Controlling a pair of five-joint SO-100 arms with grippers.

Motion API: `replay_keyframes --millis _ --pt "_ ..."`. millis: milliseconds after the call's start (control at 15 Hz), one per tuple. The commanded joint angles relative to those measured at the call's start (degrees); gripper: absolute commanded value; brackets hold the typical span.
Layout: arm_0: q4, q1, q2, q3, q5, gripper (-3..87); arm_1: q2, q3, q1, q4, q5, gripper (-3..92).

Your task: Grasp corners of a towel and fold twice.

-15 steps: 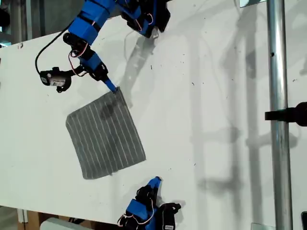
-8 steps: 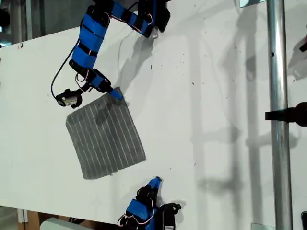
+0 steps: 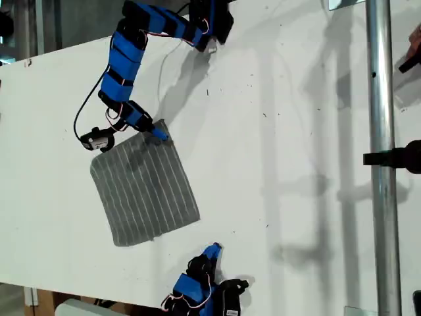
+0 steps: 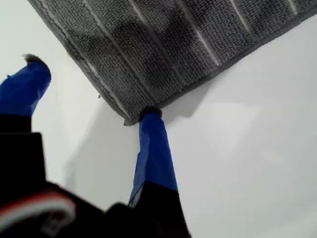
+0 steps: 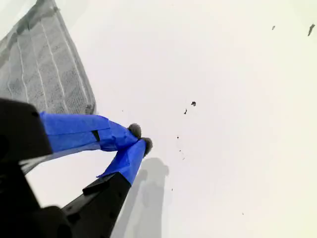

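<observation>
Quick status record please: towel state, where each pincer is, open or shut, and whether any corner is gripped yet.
towel: flat, unfolded, on the white table
first pincer: open; one fingertip at the towel's corner, the other off the cloth
second pincer: shut, empty, parked near the exterior view's bottom edge, apart from the towel
corner gripped: none yet
folds done: none

The towel [image 3: 145, 192] is soft grey cloth with a rough, looped weave, matt, crossed by thin pale stripes and edged with a stitched hem [image 4: 94, 74]. The table [image 3: 276, 158] is a smooth white surface, matt, flecked with small dark specks. Matt blue tape wraps the fingers [image 4: 154, 148] of the first gripper [image 4: 91, 94] over black plastic. A glossy metal pole [image 3: 383, 197] stands at the exterior view's right.
</observation>
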Motion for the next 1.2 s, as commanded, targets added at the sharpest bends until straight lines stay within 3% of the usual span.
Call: replay_keyframes --millis 0,333,467,533,600,867,1133 --pt "0.26 0.70 0.18 0.44 -0.44 -2.8 -0.09 -4.48 0.97 -1.23 -0.97 37.0" --pt "0.26 0.18 0.18 0.44 -0.26 -2.8 -9.05 -7.73 -0.79 -3.69 -1.67 35.5" --pt "0.26 -0.18 0.18 0.44 0.00 -2.8 -12.74 -11.43 -0.97 -1.85 -2.99 30.3" --pt "0.26 -0.44 0.18 0.44 0.18 -2.8 -13.27 -12.30 -0.88 -1.41 -4.48 22.0" --pt "0.26 -0.70 0.18 0.44 0.26 -2.8 -14.06 -13.36 -0.79 -0.62 -3.96 -0.2" --pt "-0.44 -1.76 0.18 0.44 0.62 -2.8 -14.06 -12.92 -1.49 -0.88 -4.75 -0.2" --pt "-8.79 -8.44 -7.91 -7.65 6.50 -2.9 -14.06 -12.66 -1.49 -1.23 -4.48 -0.2"
